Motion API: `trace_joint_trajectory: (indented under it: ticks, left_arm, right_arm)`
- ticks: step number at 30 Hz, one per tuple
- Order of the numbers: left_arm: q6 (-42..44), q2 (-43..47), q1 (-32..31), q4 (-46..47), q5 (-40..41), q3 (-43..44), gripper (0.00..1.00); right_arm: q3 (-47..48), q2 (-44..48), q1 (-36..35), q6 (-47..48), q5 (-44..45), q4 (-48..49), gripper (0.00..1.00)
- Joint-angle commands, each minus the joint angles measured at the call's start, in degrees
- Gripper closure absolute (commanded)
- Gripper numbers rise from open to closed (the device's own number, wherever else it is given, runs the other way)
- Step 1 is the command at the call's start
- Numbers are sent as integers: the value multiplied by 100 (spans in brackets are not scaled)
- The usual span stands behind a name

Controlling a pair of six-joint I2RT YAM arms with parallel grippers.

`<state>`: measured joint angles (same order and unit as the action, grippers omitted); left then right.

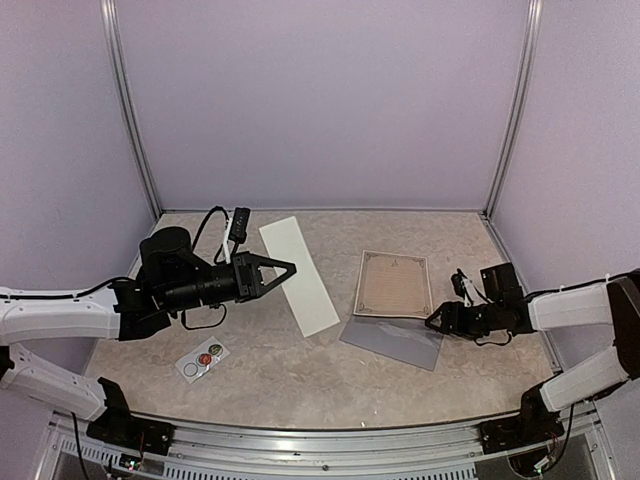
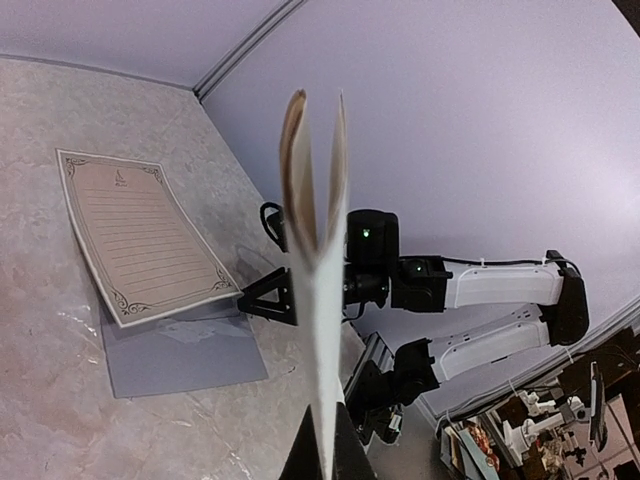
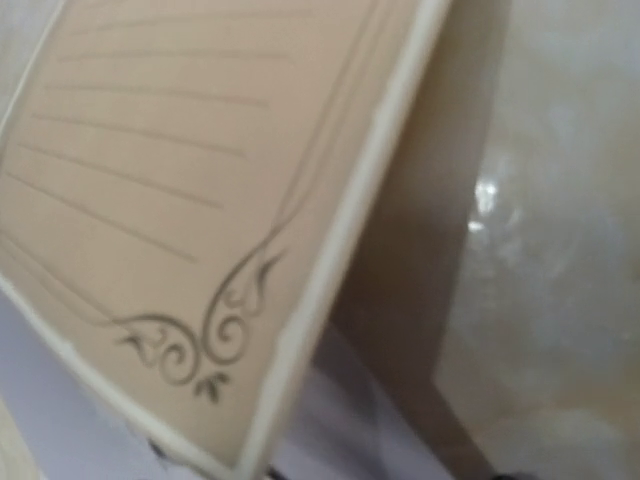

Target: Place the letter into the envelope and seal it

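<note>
We are clamping the folded white paper letter [image 1: 300,280] in the left gripper [image 1: 283,269]. The flat grey paper envelope [image 1: 393,346] is lying under a cream ruled sheet [image 1: 392,283] beside the right gripper [image 1: 437,321]; we cannot tell its jaw state. The next move probably calls for uncovering the envelope.

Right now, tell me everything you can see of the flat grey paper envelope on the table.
The flat grey paper envelope lies flat on the beige marbled table, right of centre, a plain rectangle set slightly askew. Its far part is hidden under the cream lined sheet with ornate border, which rests on it. No flap shows. The right gripper sits low at its right edge; whether it touches the envelope cannot be told.
</note>
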<state>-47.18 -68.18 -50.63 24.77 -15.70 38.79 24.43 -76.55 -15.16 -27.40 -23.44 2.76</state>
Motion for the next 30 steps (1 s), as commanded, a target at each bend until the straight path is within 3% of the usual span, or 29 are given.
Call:
trace_joint_trajectory:
  ticks: [1,6,14,21,24,30]
  left_arm:
    - [-17,108,42,84,-25,-64,100]
    - [-45,95,50,156,-32,-90,100]
    - [-72,10,45,246,-63,-58,100]
    - [-88,-57,45,257,-89,-11,100]
    - [-90,-7,53,192,-51,-24,100]
    - [-49,202,64,-65,107,-55,100]
  right_arm:
    - [-166,-167,59,137,-531,421,36]
    - [-223,-312,-71,157,-1197,595,55]
    - [-57,-462,-694,11,-1112,630,64]
    - [65,-1058,-1039,-388,-853,1302,81]
    - [273,-1286,-1346,-384,-872,1318,100]
    - [658,-1013,-2494,-500,-844,839,100]
